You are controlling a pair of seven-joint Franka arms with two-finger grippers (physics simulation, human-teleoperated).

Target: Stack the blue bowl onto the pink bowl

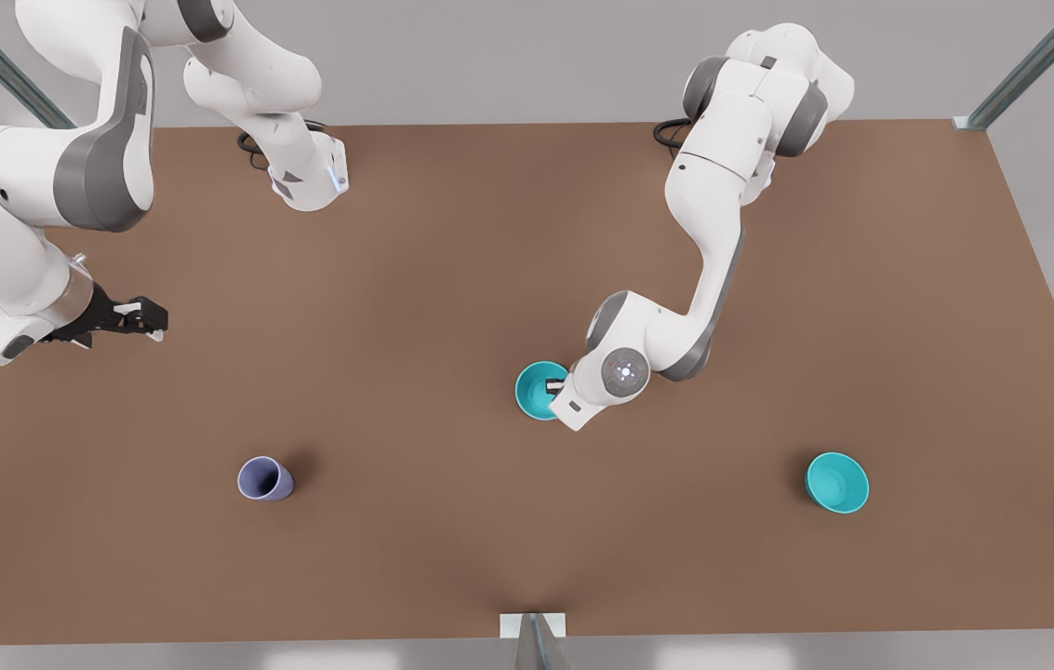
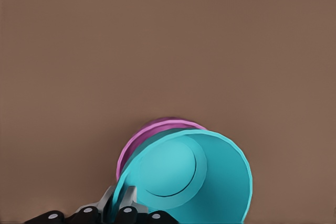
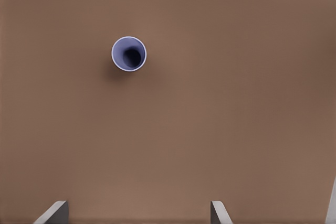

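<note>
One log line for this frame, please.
left pincer: shut on blue bowl, over pink bowl | right pincer: open, waiting above table | stack: not released

The left arm reaches from the far edge of the brown counter [image 1: 452,233], its forearm slanting down to a bent wrist near the counter's middle. The left gripper [image 2: 119,203] points downward, its fingers [image 2: 127,199] clamped on the rim of the glossy teal plastic blue bowl [image 2: 210,177]. The right arm waits at the front view's left, elbow folded and wrist held well above the counter; the right gripper [image 1: 143,316] hangs free with its fingers [image 3: 52,214] spread wide apart.
</note>
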